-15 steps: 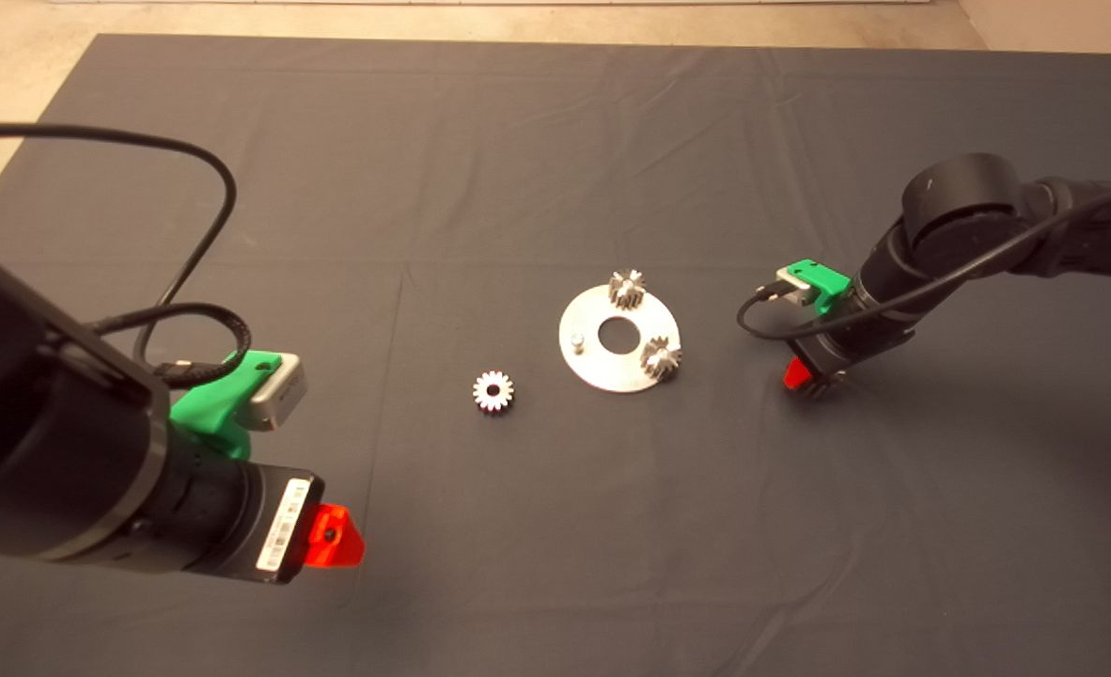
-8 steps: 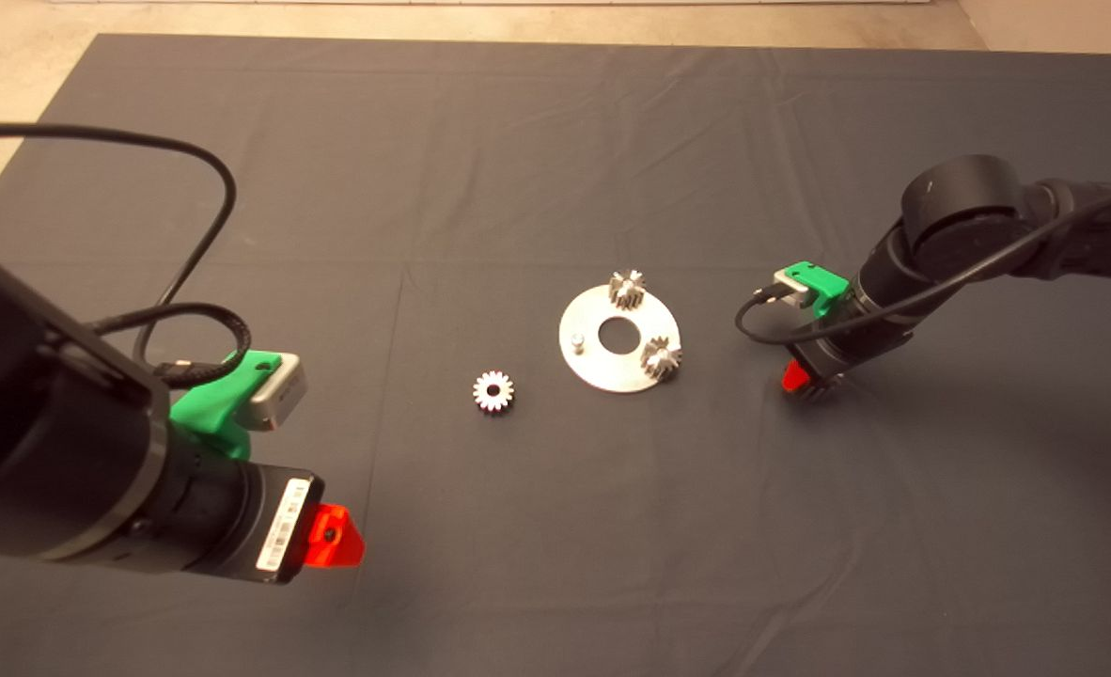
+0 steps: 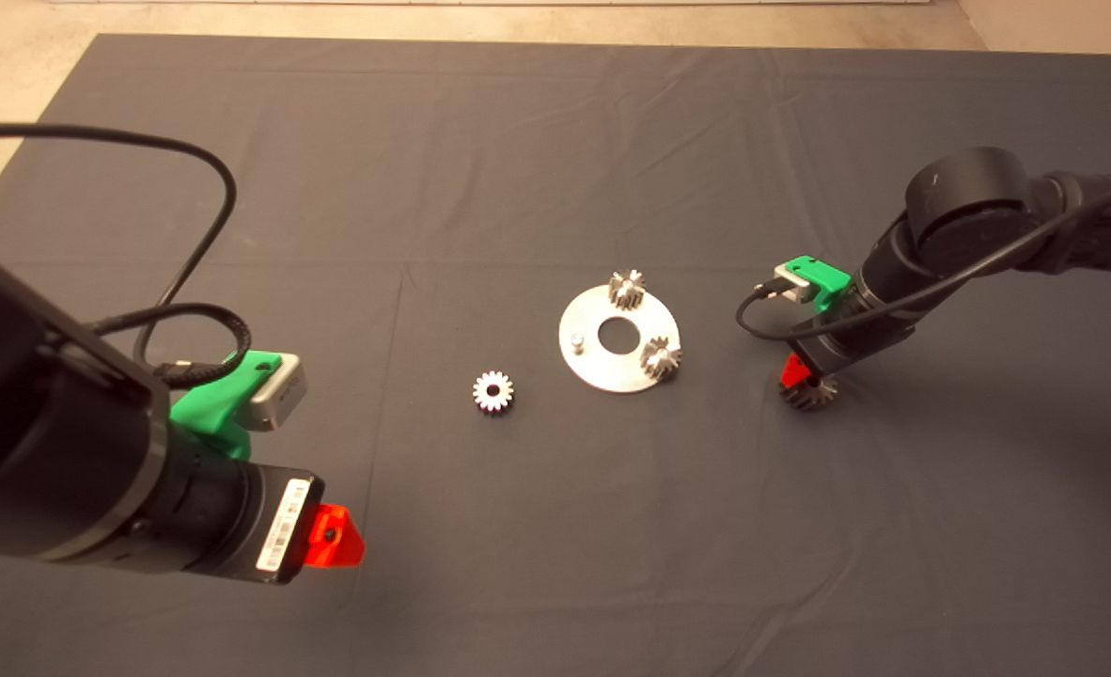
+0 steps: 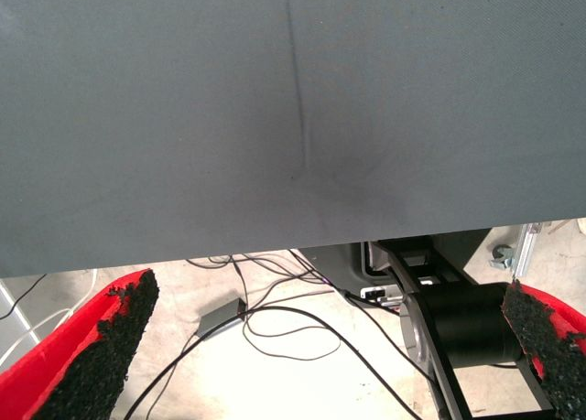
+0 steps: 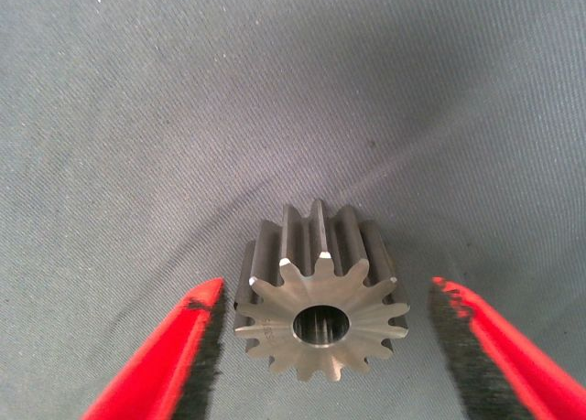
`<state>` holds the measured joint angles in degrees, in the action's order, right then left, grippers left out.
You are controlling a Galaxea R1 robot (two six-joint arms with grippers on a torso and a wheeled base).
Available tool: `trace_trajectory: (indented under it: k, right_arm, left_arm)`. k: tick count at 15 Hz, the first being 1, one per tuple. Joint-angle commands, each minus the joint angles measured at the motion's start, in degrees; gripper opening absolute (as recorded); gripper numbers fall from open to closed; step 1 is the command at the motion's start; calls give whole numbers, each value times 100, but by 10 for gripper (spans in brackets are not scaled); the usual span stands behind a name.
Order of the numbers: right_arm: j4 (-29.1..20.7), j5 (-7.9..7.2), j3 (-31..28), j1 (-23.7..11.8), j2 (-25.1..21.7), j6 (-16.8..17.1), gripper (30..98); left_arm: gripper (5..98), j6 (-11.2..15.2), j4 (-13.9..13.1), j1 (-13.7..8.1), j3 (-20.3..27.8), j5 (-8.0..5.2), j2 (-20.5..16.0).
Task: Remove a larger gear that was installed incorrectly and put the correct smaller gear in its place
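Dark grey straight-toothed larger gear point(image 3: 807, 392) flat on dark mat point(image 3: 480, 169), right of round silver plate point(image 3: 602, 371), between spread fingers of right gripper point(image 3: 800, 381); released, apparently discarded. Bright silver smaller gear point(image 3: 493, 391) left of plate, awaiting pickup. Left gripper point(image 4: 311, 347) spread, empty, parked lower left

My bench point(image 3: 518, 141) wears a dark mat with faint creases, pale floor showing beyond its far edge and far-left corner. Near the middle lies a round silver plate point(image 3: 588, 362) with a centre hole. Toward the left edge from the plate, apart from it, the smaller gear point(image 3: 492, 390) rests flat on the mat. Toward the right edge, well clear of the plate, the larger gear point(image 3: 807, 393) sits on the mat, its bore facing up point(image 5: 320, 324)
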<state>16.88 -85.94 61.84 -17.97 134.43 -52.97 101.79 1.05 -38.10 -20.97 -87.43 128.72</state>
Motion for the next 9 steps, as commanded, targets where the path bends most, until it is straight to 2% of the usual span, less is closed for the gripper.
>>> trace_trajectory:
  k: [1, 2, 3, 4, 6, 7, 9]
  right_arm:
    - [-1010, -45, -1134, -720, -512, -38, 612]
    - [-1269, -45, -1282, -944, -776, -56, 619]
    - [-1507, -45, -1351, -1241, -1129, -56, 619]
    - [-1823, -45, -1494, -1527, -1460, -56, 622]
    - [-2355, -45, -2065, -1882, -1975, -73, 677]
    - [-2571, -28, -2254, -1975, -2208, -137, 681]
    - [-2690, -28, -2688, -2000, -2494, -532, 708]
  left_arm:
    - [976, 0, -89, -49, 59, -132, -33]
    - [976, -107, -87, -49, 42, -151, -58]
    - [976, -377, -87, -57, -36, -134, -94]
    - [976, -657, -87, -58, -314, -125, -43]
    - [976, -1056, -70, -58, -849, -90, 21]
    - [976, -1171, -42, -57, -1125, -55, 145]
    - [976, -1346, -17, -57, -1637, -37, 619]
